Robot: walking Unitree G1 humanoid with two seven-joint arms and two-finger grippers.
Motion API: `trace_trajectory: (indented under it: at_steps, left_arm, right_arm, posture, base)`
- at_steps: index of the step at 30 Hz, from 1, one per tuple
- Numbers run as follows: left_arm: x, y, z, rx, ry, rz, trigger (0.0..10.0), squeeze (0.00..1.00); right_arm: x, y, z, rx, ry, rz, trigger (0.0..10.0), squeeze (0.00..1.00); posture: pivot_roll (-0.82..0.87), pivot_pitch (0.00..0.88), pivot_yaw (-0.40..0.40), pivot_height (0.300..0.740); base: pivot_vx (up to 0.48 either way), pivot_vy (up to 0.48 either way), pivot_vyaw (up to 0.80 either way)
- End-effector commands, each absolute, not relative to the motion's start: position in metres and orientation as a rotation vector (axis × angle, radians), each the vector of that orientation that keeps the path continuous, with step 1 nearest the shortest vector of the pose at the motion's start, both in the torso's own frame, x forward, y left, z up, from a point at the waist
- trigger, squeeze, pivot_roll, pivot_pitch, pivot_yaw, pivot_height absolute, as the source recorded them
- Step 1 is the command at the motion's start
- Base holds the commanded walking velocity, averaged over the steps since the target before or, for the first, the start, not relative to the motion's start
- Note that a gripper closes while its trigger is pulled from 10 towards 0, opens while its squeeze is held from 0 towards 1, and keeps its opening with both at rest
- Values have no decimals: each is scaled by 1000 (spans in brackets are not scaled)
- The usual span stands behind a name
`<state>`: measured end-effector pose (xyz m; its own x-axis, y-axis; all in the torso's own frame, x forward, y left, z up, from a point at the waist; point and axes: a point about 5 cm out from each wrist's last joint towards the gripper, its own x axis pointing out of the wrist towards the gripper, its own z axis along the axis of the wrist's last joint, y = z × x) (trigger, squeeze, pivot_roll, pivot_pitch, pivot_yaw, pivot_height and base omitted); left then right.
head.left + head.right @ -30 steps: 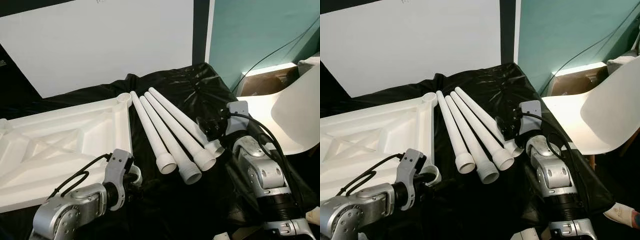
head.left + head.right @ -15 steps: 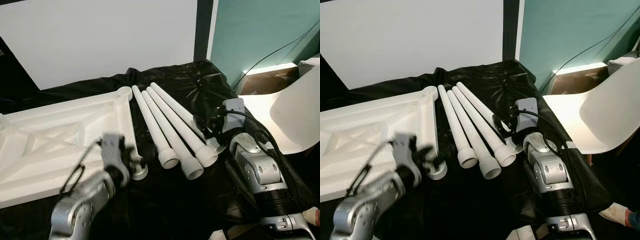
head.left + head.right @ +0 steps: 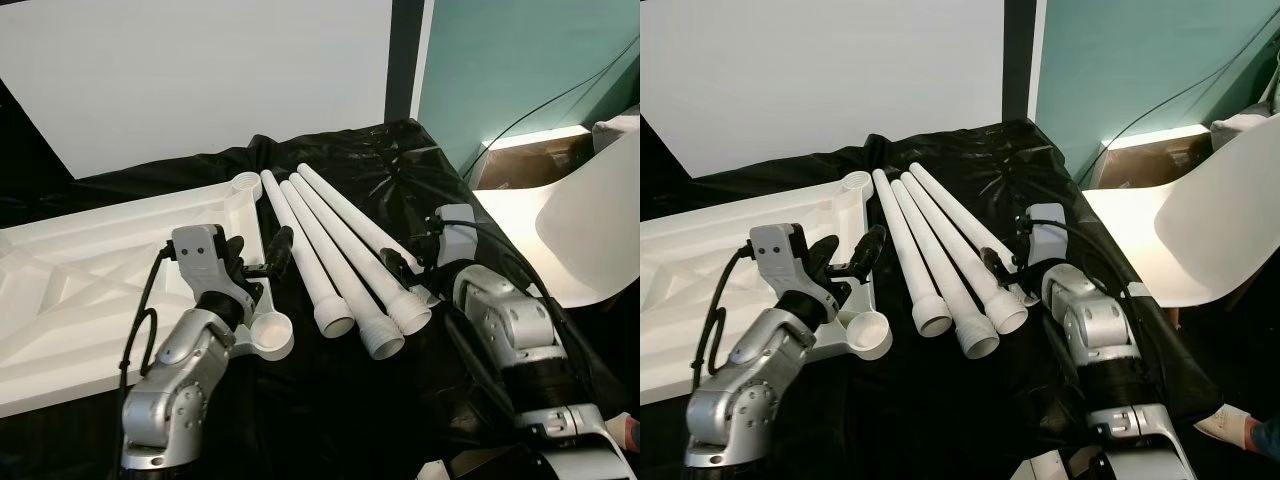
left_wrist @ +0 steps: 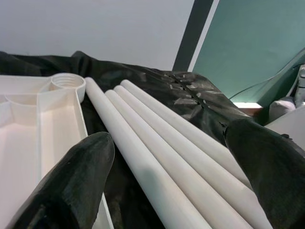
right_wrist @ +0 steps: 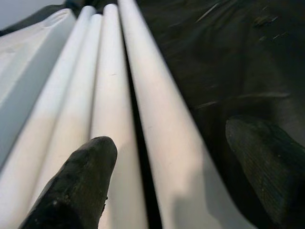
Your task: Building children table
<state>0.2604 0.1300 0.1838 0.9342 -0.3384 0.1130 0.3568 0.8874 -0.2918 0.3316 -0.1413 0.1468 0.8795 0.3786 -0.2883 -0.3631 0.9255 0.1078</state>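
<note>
With fingers spread wide, the right gripper (image 5: pixel 167 176) straddles the outermost table leg (image 3: pixel 352 232) for pickup; the left gripper (image 3: pixel 262 262), also wide, hovers near the legs at the edge of the inverted tabletop (image 3: pixel 90 270).

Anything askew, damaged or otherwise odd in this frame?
Nothing stands out. The table legs lie side by side on the black sheet, beside the upside-down tabletop. The left gripper and right gripper are both open, near the legs. No damage visible.
</note>
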Motion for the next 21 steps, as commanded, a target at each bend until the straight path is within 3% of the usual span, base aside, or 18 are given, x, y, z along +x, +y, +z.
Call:
trace_trajectory:
  at_steps: [1,4,5,6,21]
  left_arm:
    - [263,131,182,-301,-59,-345,10000,0]
    - [263,131,182,-301,-58,-340,10000,0]
    - [264,131,180,-295,-47,-328,10000,0]
    - [264,131,179,-293,-43,-324,10000,0]
    - [266,129,172,-250,-24,-330,10000,0]
  right_arm:
    - [327,-138,128,91,425,411,10000,788]
    - [326,-140,124,123,483,404,10000,776]
    - [325,-146,115,163,573,370,10000,729]
    - [324,-149,111,169,610,353,10000,0]
    - [320,-171,108,242,758,204,10000,0]
  posture:
    - [94,0,51,740]
    - [96,0,49,740]
    - [98,0,48,740]
    - [99,0,47,740]
    - [88,0,61,740]
  base:
    - [0,0,0]
    - [0,0,0]
    - [0,0,0]
    - [0,0,0]
    - [0,0,0]
